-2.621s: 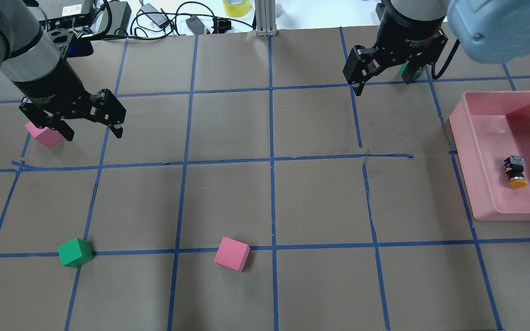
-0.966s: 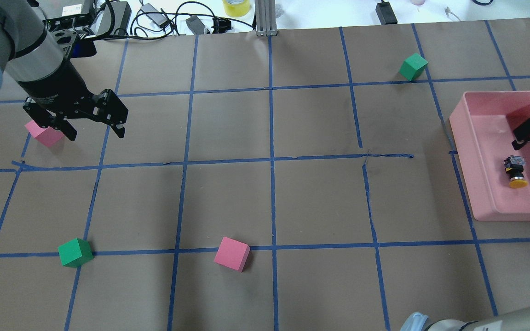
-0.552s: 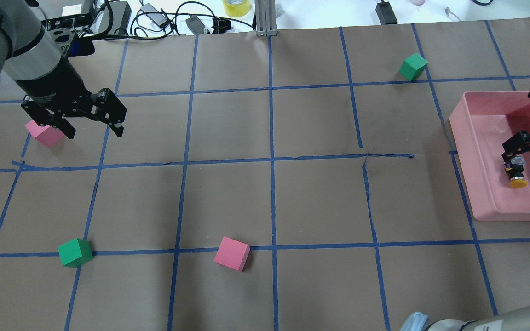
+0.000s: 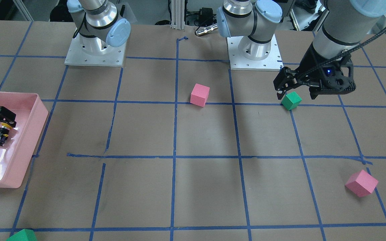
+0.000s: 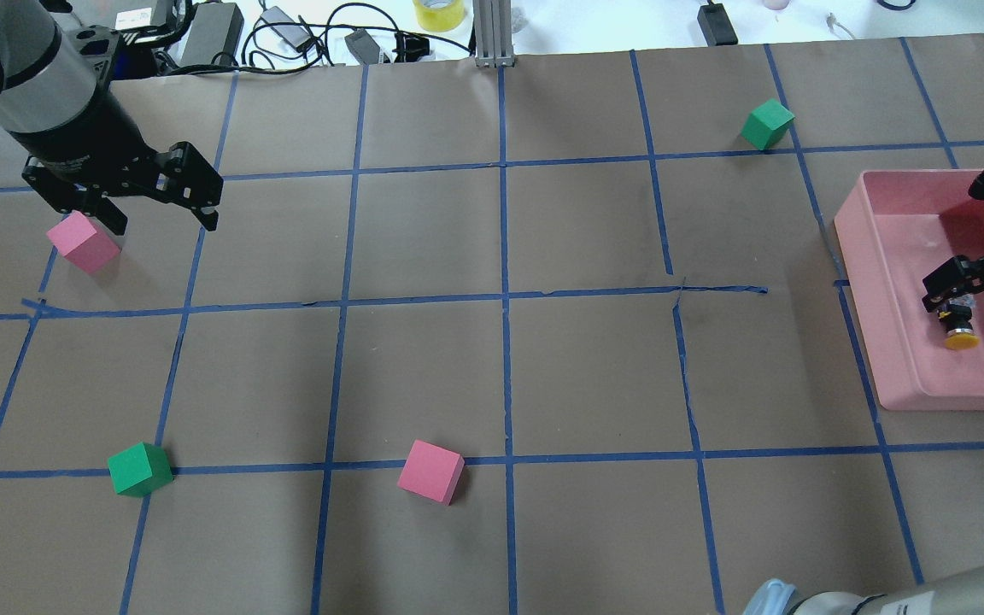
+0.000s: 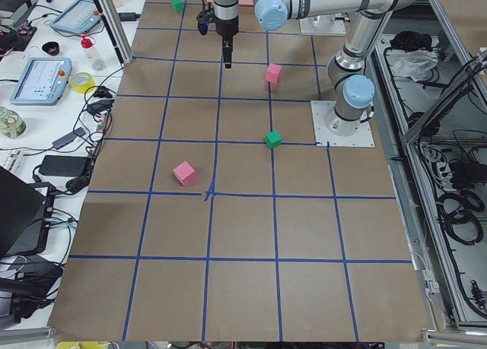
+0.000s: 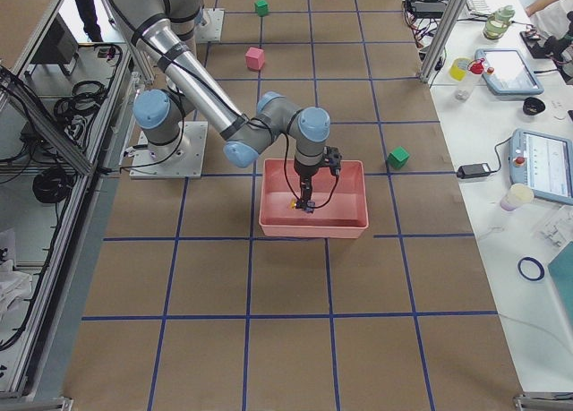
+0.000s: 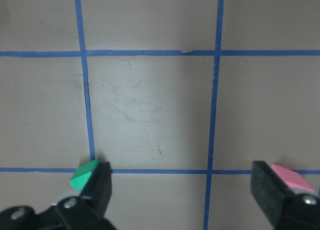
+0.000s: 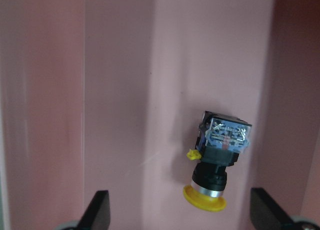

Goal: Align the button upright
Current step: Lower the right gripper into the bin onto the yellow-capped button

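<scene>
The button (image 5: pixel 959 329) lies on its side in the pink bin (image 5: pixel 855 256), its yellow cap toward the robot. It also shows in the front view (image 4: pixel 0 135) and in the right wrist view (image 9: pixel 220 162). My right gripper (image 5: pixel 975 295) is open and hangs just above the button's grey-black base, not touching it; its fingers (image 9: pixel 100 212) stand wide to either side. My left gripper (image 5: pixel 159 218) is open and empty, high over the table's far left beside a pink cube (image 5: pixel 82 242).
A green cube (image 5: pixel 140 469) and a pink cube (image 5: pixel 430 471) lie near the front. Another green cube (image 5: pixel 767 124) lies at the back right. The bin's walls (image 4: pixel 40 113) rise around the button. Cables and tape rolls lie beyond the table's far edge.
My right arm swung from the far middle-right over to the bin and lowered its open gripper onto the button's place. My left gripper drifted slightly back and left. The button has not moved.
</scene>
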Available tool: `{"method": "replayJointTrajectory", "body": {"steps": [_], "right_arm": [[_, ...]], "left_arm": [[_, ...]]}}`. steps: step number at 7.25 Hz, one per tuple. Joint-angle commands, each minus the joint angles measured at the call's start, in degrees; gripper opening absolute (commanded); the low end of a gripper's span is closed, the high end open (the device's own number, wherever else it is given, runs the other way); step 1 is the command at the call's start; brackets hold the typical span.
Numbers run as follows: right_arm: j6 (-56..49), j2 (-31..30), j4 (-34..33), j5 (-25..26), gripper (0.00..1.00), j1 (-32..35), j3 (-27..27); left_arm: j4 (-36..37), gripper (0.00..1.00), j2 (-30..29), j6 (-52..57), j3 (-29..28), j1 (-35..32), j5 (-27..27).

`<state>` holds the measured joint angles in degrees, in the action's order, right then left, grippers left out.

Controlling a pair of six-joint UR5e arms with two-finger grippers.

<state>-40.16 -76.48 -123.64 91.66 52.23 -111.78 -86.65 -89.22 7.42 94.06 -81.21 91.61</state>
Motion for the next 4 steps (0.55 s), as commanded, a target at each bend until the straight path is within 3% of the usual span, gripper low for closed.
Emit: {"method": "replayJointTrajectory", "body": {"steps": [1, 4], "right_arm": [[0.00, -0.59, 0.33, 1.93, 1.00, -0.02, 0.07], [0.08, 2.29, -4.83, 0.90, 1.00, 0.07, -0.01]], "left_arm": [[-0.36, 1.00, 0.19, -0.04, 0.07, 0.00, 0.24], [-1.15, 1.00, 0.54, -0.22, 0.15, -0.17, 1.47]]}}
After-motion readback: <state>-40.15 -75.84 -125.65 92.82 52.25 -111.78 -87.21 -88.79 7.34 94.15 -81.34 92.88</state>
